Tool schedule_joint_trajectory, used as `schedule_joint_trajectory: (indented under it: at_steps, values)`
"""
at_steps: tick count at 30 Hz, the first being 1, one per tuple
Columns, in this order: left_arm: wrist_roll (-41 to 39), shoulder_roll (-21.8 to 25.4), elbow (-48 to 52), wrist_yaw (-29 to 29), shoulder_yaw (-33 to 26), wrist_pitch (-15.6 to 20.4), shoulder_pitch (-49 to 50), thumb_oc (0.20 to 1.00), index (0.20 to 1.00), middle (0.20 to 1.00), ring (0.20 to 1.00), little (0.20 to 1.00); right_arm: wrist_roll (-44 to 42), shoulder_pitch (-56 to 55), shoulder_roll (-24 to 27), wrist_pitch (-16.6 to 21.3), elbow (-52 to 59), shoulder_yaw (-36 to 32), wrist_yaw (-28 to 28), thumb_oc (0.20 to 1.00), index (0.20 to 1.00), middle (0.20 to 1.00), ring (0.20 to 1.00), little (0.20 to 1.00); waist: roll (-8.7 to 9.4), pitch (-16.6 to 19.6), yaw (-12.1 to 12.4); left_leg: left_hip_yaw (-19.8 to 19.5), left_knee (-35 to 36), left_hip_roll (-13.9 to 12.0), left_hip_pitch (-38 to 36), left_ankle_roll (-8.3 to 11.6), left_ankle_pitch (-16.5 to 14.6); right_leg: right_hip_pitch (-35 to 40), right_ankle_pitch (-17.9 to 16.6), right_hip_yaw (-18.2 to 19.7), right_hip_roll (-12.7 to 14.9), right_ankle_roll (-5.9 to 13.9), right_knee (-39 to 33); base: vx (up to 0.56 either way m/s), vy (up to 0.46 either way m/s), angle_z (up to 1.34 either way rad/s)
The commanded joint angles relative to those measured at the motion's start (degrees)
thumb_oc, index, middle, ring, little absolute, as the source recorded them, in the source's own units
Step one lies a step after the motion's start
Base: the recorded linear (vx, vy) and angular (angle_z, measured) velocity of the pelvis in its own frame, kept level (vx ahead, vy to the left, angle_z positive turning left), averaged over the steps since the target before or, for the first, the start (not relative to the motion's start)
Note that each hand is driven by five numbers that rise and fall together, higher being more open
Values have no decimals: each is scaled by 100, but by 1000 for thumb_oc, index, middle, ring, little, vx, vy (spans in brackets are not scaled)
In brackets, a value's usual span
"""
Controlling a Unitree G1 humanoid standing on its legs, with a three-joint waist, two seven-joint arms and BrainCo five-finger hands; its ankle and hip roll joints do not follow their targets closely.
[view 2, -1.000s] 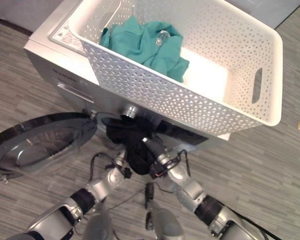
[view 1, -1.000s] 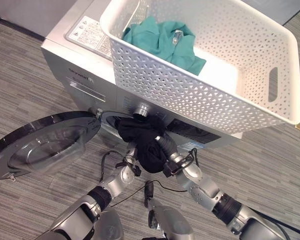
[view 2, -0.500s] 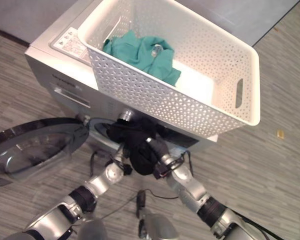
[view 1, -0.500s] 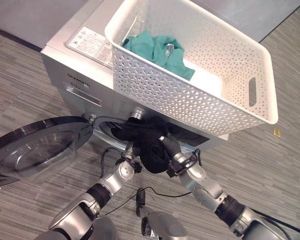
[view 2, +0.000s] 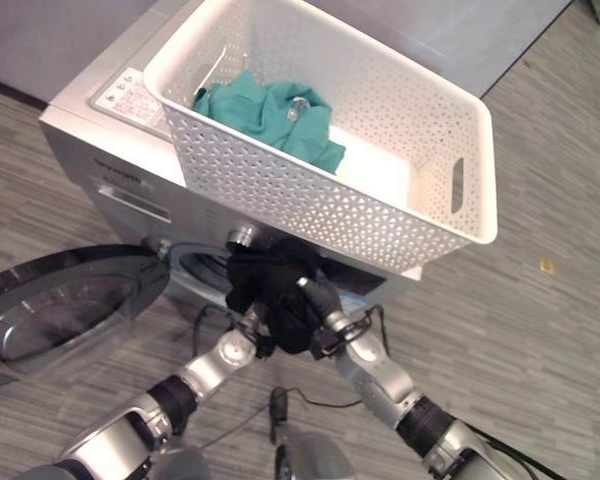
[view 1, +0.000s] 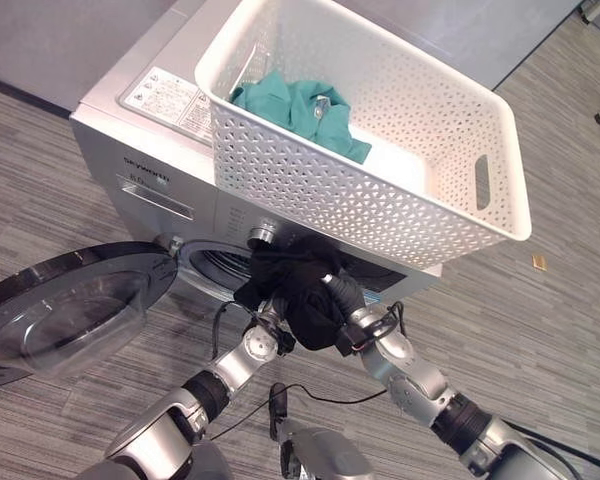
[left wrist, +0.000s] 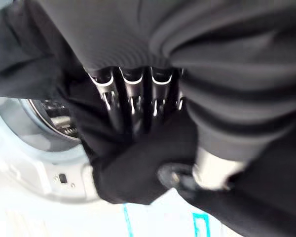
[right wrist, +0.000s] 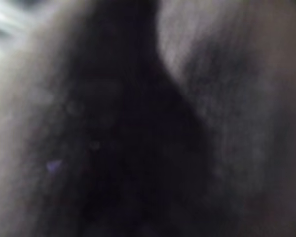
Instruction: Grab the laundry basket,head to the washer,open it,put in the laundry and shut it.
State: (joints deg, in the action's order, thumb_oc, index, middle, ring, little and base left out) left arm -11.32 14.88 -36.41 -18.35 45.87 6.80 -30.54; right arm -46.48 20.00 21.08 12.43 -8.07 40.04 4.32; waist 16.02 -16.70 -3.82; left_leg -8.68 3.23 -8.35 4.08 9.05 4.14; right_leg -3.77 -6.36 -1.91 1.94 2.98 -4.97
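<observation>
We held a black garment (view 1: 298, 290) bunched between both hands just in front of the washer's drum opening (view 1: 215, 268), apparently so it could be fed straight in. Our left hand (left wrist: 138, 98) had its fingers still partly open, closing on the cloth; our right hand (view 1: 345, 297) was buried in the folds, so we could not tell its grip. The round door (view 1: 70, 310) hung swung open at nine o'clock, clear of the path. Farther off at twelve o'clock, the white laundry basket (view 1: 370, 200) sat on top of the washer (view 1: 130, 130), overhanging the front, a teal garment (view 1: 300, 110) waiting inside.
</observation>
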Motion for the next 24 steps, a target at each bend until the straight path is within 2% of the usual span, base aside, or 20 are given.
schedule_joint_trajectory:
  at_steps: [1, 14, 15, 16, 17, 21, 24]
  values:
    - [12, -938, 74, 182, -27, 610, -843, 200, 200, 200, 200, 200, -183, 85, -29, 248, 349, -255, -53, 200, 200, 200, 200, 200, -168, 122, 67, 466, -134, -436, -770, -318, -1114, -330, 10, 364, 209, 434, 33, 0, 0, 0]
    - [102, -520, 398, 132, -296, 618, -541, 200, 200, 200, 200, 200, 8, -179, 264, 145, 430, -231, -211, 203, 203, 203, 203, 203, -135, 81, 178, 415, -150, -424, -848, -321, -1154, -209, 95, 238, 266, 448, 53, 0, 0, 0]
    - [119, -492, 395, 122, -324, 622, -518, 200, 200, 200, 200, 200, 130, -191, 336, 113, 446, -211, -255, 498, 498, 498, 498, 498, -129, 85, 179, 410, -158, -425, -850, -321, -1161, -201, 105, 233, 266, 447, 54, 0, 0, 0]
    - [119, -493, 395, 122, -324, 622, -518, 200, 200, 200, 200, 200, 130, -191, 336, 113, 446, -211, -255, 498, 498, 498, 498, 498, -129, 85, 179, 410, -158, -425, -850, -321, -1161, -201, 105, 233, 266, 447, 54, 0, 0, 0]
    - [148, -424, 390, 122, -402, 634, -469, 200, 200, 200, 200, 200, 262, -265, 476, 70, 467, -188, -316, 1000, 1000, 1000, 1000, 1000, -112, 98, 185, 418, -189, -420, -855, -319, -1180, -176, 116, 223, 265, 451, 54, 0, 0, 0]
    - [257, -273, 369, 132, -576, 652, -325, 200, 200, 200, 200, 200, 240, -472, 729, 30, 491, -176, -592, 1000, 1000, 1000, 1000, 1000, -69, 135, 197, 422, -289, -397, -866, -332, -1243, -130, 124, 223, 286, 466, 66, -1, 9, 0]
    - [96, -104, 470, 345, -729, 774, -65, 200, 200, 200, 200, 200, 210, -792, 1073, -113, 232, -116, -962, 1000, 1000, 1000, 1000, 1000, -31, 182, 188, 465, -453, -344, -863, -348, -1338, -115, 123, 245, 336, 509, 81, -10, 33, 0]
